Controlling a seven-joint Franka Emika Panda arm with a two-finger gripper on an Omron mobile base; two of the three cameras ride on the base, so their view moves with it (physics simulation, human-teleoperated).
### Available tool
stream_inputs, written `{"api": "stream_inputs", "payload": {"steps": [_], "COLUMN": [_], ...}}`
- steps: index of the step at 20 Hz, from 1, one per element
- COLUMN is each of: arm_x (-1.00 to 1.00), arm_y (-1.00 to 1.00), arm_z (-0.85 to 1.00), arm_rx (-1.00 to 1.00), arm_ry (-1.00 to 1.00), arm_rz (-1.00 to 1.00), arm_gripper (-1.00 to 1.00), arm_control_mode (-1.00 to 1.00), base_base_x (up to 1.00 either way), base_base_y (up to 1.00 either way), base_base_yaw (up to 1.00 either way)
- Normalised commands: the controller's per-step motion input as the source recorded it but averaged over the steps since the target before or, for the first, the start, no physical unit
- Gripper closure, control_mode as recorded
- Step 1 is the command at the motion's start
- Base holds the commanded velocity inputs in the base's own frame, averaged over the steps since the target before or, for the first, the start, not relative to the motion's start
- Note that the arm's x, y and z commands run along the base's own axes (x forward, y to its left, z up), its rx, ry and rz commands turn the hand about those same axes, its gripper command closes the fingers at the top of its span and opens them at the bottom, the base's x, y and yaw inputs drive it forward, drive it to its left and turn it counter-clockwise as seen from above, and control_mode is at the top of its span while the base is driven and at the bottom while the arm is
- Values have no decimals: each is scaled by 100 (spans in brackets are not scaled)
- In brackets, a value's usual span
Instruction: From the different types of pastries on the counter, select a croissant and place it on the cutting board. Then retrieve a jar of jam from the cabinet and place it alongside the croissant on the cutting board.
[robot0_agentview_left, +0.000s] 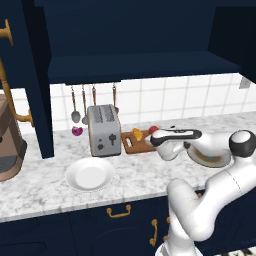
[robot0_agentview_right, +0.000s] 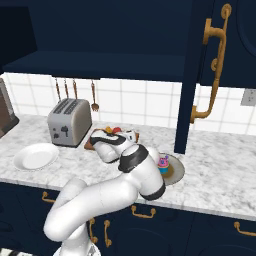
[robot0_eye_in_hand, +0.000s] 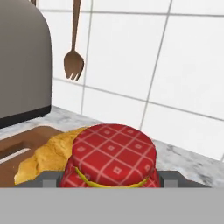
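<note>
The toaster (robot0_eye_in_hand: 19, 61) stands at the left, the cutting board (robot0_eye_in_hand: 17, 148) to the right of it; the croissant (robot0_eye_in_hand: 48, 157) lies on the board, clear of the jam jar (robot0_eye_in_hand: 111, 153); the gripper (robot0_eye_in_hand: 109, 179) is clamped on the jar, over the board's right end.

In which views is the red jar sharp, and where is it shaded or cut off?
Hand view: jar of jam large, evenly lit, its checked lid crisp, bottom hidden by the gripper; croissant beside it slightly soft. Left base view: the jar is a tiny red speck. Right base view: cabinet underside in deep shadow.
</note>
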Motion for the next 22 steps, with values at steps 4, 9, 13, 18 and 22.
{"api": "stream_inputs", "payload": {"steps": [4, 9, 13, 18, 22], "arm_x": [40, 3, 9, 25, 18], "arm_y": [-3, -21, -36, -13, -2], "arm_z": [-5, -13, -13, -16, -22], "arm_rx": [0, 1, 2, 0, 0], "arm_ry": [0, 0, 0, 0, 0], "arm_rz": [0, 0, 0, 0, 0], "arm_gripper": [100, 100, 100, -100, -100], "arm_control_mode": [-100, -100, -100, -100, -100], "base_base_x": [0, 0, 0, 0, 0], "base_base_y": [0, 0, 0, 0, 0], "base_base_yaw": [0, 0, 0, 0, 0]}}
